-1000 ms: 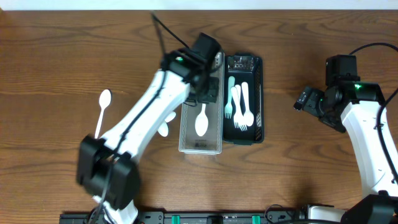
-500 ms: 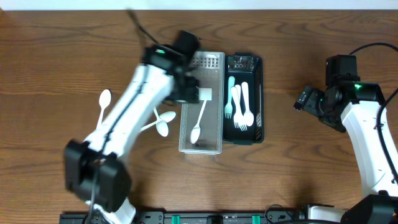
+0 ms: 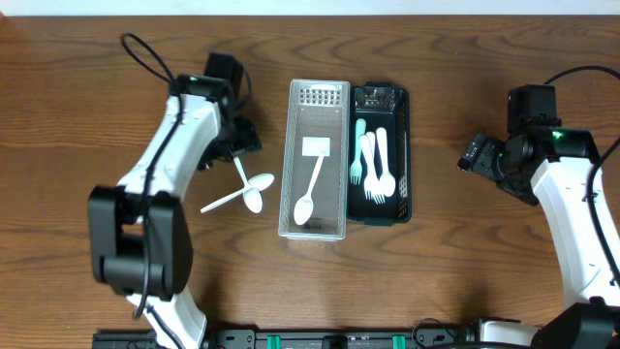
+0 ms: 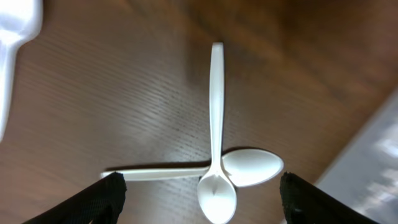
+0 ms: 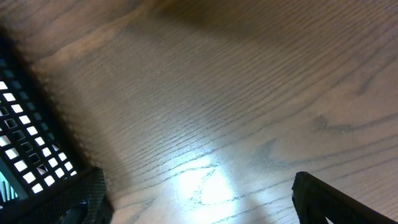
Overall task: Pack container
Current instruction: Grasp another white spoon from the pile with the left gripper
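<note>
A clear container (image 3: 291,145) stands mid-table with one white spoon (image 3: 310,190) lying in it. Beside it on the right, a black container (image 3: 401,136) holds several white and teal forks and spoons. Two white spoons (image 3: 246,190) lie crossed on the wood left of the clear container. My left gripper (image 3: 235,145) hovers over them, open and empty. In the left wrist view the crossed spoons (image 4: 216,124) lie between its fingers (image 4: 109,198). My right gripper (image 3: 475,155) stands open and empty over bare wood, right of the black container (image 5: 18,130).
Another white utensil (image 4: 15,37) shows at the top left corner of the left wrist view. The clear container's wall (image 4: 379,155) runs along that view's right edge. Both arms' bases sit at the table's front edge.
My left gripper opened, leaving a spoon in the clear container, then swung left to above the two crossed spoons. The right arm has not moved.
</note>
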`<action>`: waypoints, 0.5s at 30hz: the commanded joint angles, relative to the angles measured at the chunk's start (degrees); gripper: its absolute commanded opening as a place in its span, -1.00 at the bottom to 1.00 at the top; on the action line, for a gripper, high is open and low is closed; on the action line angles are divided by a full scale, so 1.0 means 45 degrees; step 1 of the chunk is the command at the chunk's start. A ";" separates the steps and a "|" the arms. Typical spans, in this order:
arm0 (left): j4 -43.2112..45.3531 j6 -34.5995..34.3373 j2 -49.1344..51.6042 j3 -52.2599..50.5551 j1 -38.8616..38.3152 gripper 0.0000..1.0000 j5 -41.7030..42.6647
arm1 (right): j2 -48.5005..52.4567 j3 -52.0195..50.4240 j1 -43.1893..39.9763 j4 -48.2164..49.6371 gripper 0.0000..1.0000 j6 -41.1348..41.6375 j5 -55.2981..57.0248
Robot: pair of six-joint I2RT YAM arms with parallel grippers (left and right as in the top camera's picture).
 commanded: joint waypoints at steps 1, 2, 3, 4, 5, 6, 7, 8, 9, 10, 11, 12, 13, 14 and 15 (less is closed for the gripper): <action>0.0126 -0.0855 0.0413 -0.0155 -0.0024 0.58 0.0306 | 0.0010 -0.0039 -0.0010 -0.0005 0.98 0.0097 0.0087; 0.0165 -0.0903 0.0549 -0.0155 -0.0024 0.53 0.0306 | 0.0010 -0.0039 -0.0010 -0.0010 0.99 0.0097 0.0087; 0.0194 -0.0903 0.0670 -0.0155 -0.0024 0.47 0.0296 | 0.0010 -0.0039 -0.0010 -0.0010 0.99 0.0097 0.0087; 0.0257 -0.0899 0.0845 -0.0155 -0.0024 0.42 0.0296 | 0.0010 -0.0039 -0.0010 -0.0015 0.98 0.0092 0.0087; 0.0277 -0.0899 0.0971 -0.0155 -0.0024 0.40 0.0296 | 0.0010 -0.0039 -0.0010 -0.0015 0.98 0.0097 0.0087; 0.0282 -0.0894 0.1132 -0.0155 -0.0024 0.37 0.0291 | 0.0010 -0.0039 -0.0010 -0.0019 0.98 0.0097 0.0087; 0.0282 -0.0894 0.1297 -0.0155 -0.0024 0.36 0.0282 | 0.0010 -0.0039 -0.0010 -0.0019 0.98 0.0097 0.0087; 0.0277 -0.0889 0.1481 -0.0155 -0.0024 0.36 0.0282 | 0.0010 -0.0039 -0.0010 -0.0019 0.98 0.0092 0.0087; 0.0277 -0.0884 0.1666 -0.0160 -0.0024 0.35 0.0233 | 0.0010 -0.0039 -0.0010 -0.0019 0.98 0.0092 0.0087; 0.0272 -0.0855 0.1870 -0.0165 -0.0024 0.35 0.0141 | 0.0010 -0.0039 -0.0010 -0.0019 0.98 0.0092 0.0087; 0.0282 -0.0724 0.2045 -0.0175 -0.0024 0.35 0.0146 | 0.0010 -0.0039 -0.0010 -0.0019 0.99 0.0092 0.0087; 0.0301 -0.0578 0.2268 -0.0189 -0.0024 0.34 0.0151 | 0.0010 -0.0039 -0.0010 -0.0019 0.99 0.0092 0.0087; 0.0325 -0.0491 0.2419 -0.0219 -0.0024 0.34 0.0151 | 0.0010 -0.0039 -0.0010 -0.0019 0.99 0.0092 0.0087; 0.0374 -0.0369 0.2569 -0.0262 -0.0024 0.29 0.0151 | 0.0010 -0.0039 -0.0010 -0.0019 0.99 0.0092 0.0087; 0.0418 -0.0204 0.2696 -0.0301 -0.0024 0.22 0.0151 | 0.0010 -0.0039 -0.0010 -0.0019 0.98 0.0092 0.0092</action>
